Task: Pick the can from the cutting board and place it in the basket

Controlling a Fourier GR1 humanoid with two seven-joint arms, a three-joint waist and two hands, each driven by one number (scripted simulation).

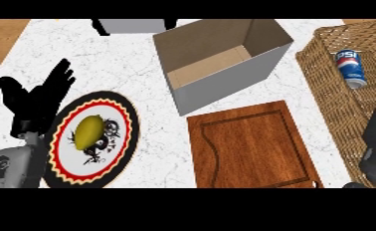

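So closest to me is my left forearm, grey, coming up out of the bottom left corner, and my left hand sits above it near the left edge with the fingers spread and pointing up, holding nothing, just resting beside the plate. That plate has a black rim with a red and yellow zigzag ring, a dark squiggly pattern in the middle and a lemon lying on it; its lower edge gets cut off at the bottom and my arm covers a bit of its left side. The cutting board is the brown wooden slab in the lower middle, bare on top, and its bottom end runs out of view too. Right behind it, nearly touching its far edge, there's an open cardboard box, tilted corner-on to me, and I can see its floor. The can is the blue, white and red one, and it's lying on its side inside the wicker basket at the right, up in the far part of it. The basket is chopped by the right edge so I only get its left wall and some of the inside. My right hand is only a dark blurry shape at the right edge over the basket's near part, and I honestly can't tell how its fingers are set. At the top there's a grey block with dark bits either side, mostly cut off.
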